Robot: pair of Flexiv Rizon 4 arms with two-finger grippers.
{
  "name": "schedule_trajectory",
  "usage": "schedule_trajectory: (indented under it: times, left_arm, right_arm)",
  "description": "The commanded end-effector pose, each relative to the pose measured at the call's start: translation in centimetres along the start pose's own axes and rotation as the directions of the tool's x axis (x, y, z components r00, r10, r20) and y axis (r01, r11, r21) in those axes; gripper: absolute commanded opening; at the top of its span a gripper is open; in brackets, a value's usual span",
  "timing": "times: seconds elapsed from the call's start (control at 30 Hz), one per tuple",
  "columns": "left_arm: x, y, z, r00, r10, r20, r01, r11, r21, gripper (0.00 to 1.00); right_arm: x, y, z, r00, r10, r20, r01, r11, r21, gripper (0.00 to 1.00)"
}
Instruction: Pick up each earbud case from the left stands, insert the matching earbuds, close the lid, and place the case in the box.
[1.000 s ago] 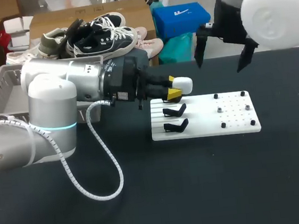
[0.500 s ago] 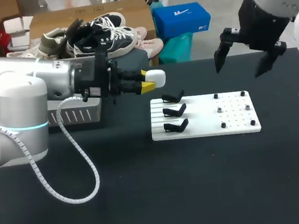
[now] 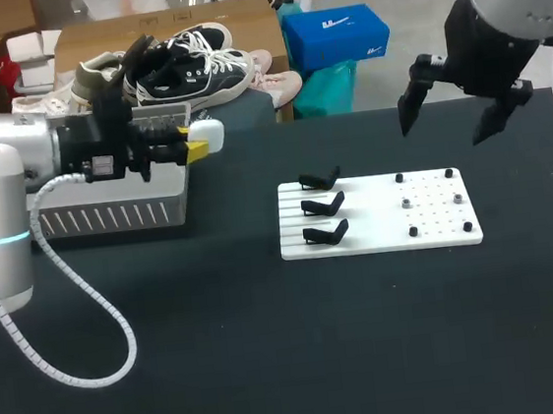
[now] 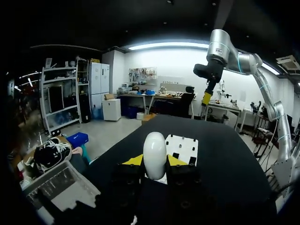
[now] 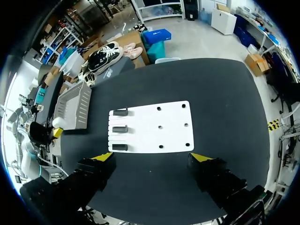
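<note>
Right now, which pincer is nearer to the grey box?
Left. The left pincer, shut on the earbud case, is at the grey box's right edge; the right pincer hangs beyond the white board.

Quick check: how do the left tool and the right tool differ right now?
The left tool is shut on the white earbud case; the right tool is open and empty. The left tool lies level, pointing sideways, close to the grey basket; the right tool points down, above the table beyond the white stand board. Both have yellow tips, and neither touches the board.
</note>
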State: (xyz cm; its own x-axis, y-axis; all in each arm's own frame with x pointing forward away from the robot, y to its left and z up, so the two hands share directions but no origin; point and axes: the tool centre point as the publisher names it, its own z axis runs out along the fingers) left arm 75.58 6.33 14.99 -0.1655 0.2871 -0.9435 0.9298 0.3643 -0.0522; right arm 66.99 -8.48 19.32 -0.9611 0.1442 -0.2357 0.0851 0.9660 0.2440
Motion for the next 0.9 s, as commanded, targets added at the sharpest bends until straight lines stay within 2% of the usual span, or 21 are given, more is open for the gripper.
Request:
schedule_trajectory:
  times: [0.03,0.17,0.3,0.47,0.63,0.7,0.77,0.8,0.9]
  left_arm:
    - [1.0,0.6,-3.5,0.999,-0.037,-0.016,0.031,0.957,-0.288,0.00]
    - [2.8,3.1,-4.9,0.994,-0.087,-0.060,0.059,0.926,-0.372,0.00]
    - [4.5,5.1,-5.9,0.987,-0.154,-0.053,0.115,0.887,-0.448,0.00]
    - [6.3,7.8,-6.6,0.972,-0.231,-0.038,0.184,0.853,-0.489,0.00]
    - [6.7,9.8,-6.4,0.963,-0.264,-0.047,0.202,0.829,-0.522,0.00]
    - [6.3,10.3,-6.2,0.965,-0.258,-0.051,0.194,0.830,-0.523,0.16]
    - [5.8,10.6,-6.0,0.967,-0.249,-0.057,0.184,0.833,-0.522,0.69]
    - [5.5,10.6,-6.0,0.968,-0.242,-0.063,0.174,0.834,-0.524,1.00]
    - [4.8,10.4,-6.1,0.972,-0.226,-0.066,0.158,0.833,-0.529,1.00]
  right_arm:
    - [0.3,-0.1,-0.1,1.000,0.003,0.008,-0.003,1.000,0.001,1.00]
    - [0.3,-0.1,-0.1,1.000,0.003,0.008,-0.003,1.000,0.001,1.00]
    - [0.3,-0.1,-0.1,1.000,0.003,0.008,-0.003,1.000,0.001,1.00]
    - [0.3,-0.1,-0.1,1.000,0.003,0.008,-0.003,1.000,0.001,1.00]
    - [0.3,-0.1,-0.1,1.000,0.003,0.008,-0.003,1.000,0.001,1.00]
    - [0.3,-0.1,-0.1,1.000,0.003,0.008,-0.003,1.000,0.001,1.00]
    - [0.3,-0.1,-0.1,1.000,0.003,0.008,-0.003,1.000,0.001,1.00]
    - [0.3,-0.1,-0.1,1.000,0.003,0.008,-0.003,1.000,0.001,1.00]
    - [0.3,-0.1,-0.1,1.000,0.003,0.008,-0.003,1.000,0.001,1.00]
